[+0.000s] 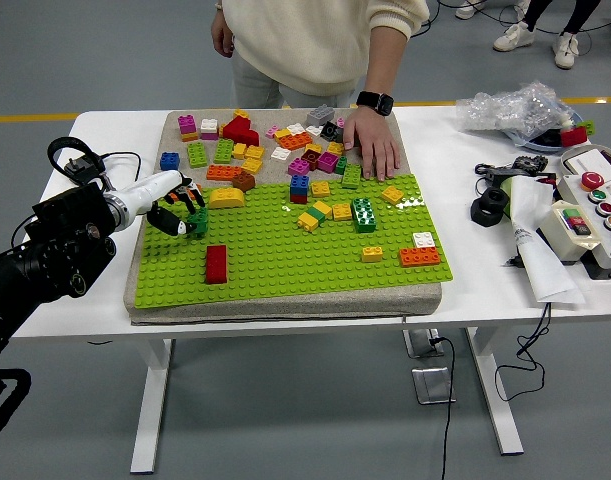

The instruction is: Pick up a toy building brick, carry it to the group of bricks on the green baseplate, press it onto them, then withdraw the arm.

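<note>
— What's the left hand (173, 207) doing?

— It reaches in from the left over the far-left part of the green baseplate (285, 262). The fingers are curled round a small dark green brick (197, 222), thumb low and the other fingertips over its top. The brick sits in the grasp just above the studs; I cannot tell whether it touches the plate.

— Anything close to it?

— Just below and right of the hand a red brick (216, 264) stands on the plate, long and narrow. Just beyond the fingers lies a yellow brick with a rounded top (225, 198), and a brown one (244, 182) behind that.

— And farther right?

— Well to the right of the hand is the group of bricks (335, 211) on the plate: yellow, green, blue and red blocks, hard glossy plastic with round studs. Farther right again sit a small yellow brick (372, 254), a white one (423, 240) and an orange one (419, 257).

— What's under the plate?

— A beige mat (285, 308), coarse and fabric-like, with loose bricks heaped on its far strip.

— And the person?

— Standing at the far side, one hand (370, 145) flat on the mat among those loose bricks, a dark watch (374, 101) on the wrist.
</note>
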### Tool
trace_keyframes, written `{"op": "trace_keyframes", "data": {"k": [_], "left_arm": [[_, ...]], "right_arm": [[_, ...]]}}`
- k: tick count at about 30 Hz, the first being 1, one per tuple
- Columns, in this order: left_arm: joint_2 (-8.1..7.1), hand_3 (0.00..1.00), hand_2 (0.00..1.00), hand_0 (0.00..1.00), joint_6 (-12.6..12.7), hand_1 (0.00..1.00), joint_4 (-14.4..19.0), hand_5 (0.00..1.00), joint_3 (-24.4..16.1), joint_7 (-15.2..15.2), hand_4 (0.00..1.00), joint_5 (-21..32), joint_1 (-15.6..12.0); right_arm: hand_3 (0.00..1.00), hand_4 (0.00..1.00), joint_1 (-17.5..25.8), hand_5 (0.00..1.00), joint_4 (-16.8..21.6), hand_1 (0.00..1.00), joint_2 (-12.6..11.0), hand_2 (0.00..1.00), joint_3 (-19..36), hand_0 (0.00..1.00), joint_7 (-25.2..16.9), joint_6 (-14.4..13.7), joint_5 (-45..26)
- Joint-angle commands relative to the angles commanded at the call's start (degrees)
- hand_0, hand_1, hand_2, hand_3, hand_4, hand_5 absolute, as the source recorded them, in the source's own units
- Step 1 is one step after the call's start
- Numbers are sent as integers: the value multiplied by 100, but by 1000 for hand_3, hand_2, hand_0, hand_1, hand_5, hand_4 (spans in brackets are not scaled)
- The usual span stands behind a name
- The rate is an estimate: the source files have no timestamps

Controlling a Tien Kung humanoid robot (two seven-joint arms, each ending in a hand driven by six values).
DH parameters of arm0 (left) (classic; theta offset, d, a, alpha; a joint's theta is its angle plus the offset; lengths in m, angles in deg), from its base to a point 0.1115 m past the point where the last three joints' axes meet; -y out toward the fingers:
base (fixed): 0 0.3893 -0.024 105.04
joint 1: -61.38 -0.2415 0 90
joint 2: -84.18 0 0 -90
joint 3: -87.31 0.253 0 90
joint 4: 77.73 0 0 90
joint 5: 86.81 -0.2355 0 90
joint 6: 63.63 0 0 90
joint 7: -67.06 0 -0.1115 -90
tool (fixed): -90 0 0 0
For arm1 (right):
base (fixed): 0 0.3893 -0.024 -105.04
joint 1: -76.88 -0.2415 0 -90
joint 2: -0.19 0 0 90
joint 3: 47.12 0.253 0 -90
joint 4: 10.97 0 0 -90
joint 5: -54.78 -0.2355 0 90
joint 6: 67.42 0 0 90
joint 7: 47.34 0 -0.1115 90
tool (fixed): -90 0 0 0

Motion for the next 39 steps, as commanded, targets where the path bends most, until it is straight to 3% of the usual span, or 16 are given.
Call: {"op": "trace_keyframes", "data": {"k": [6,7,12,13,25,36,37,39], "left_arm": [[1,576,511,653,-147,746,-13,2,49,-9,429,-116,-21],[-3,730,562,809,-176,815,-8,2,32,-16,564,-161,-19],[-28,730,562,809,-462,815,21,2,-80,-65,564,-464,-5],[-28,847,715,884,-474,882,21,2,-85,-68,828,-475,-5],[-87,886,767,941,-556,914,201,20,-423,-91,899,-874,-14],[-181,890,766,943,-672,916,428,20,-669,-11,900,-1264,25],[-189,885,758,943,-694,907,446,2,-691,1,854,-1302,21],[-199,885,758,943,-721,907,470,2,-720,15,854,-1349,15]], "right_arm": [[767,998,8,773,0,705,8,749,1,777,2,2,7],[767,998,11,773,0,705,9,748,2,777,3,2,8],[767,998,28,773,0,705,19,748,25,777,14,8,35],[767,998,28,774,0,705,19,749,26,777,14,9,37],[767,998,46,774,0,704,34,749,31,777,11,12,59],[767,998,32,773,0,706,22,749,41,777,7,11,66],[767,998,32,773,0,704,20,749,41,777,6,9,60],[767,998,34,773,0,704,18,749,39,777,5,6,51]]}}
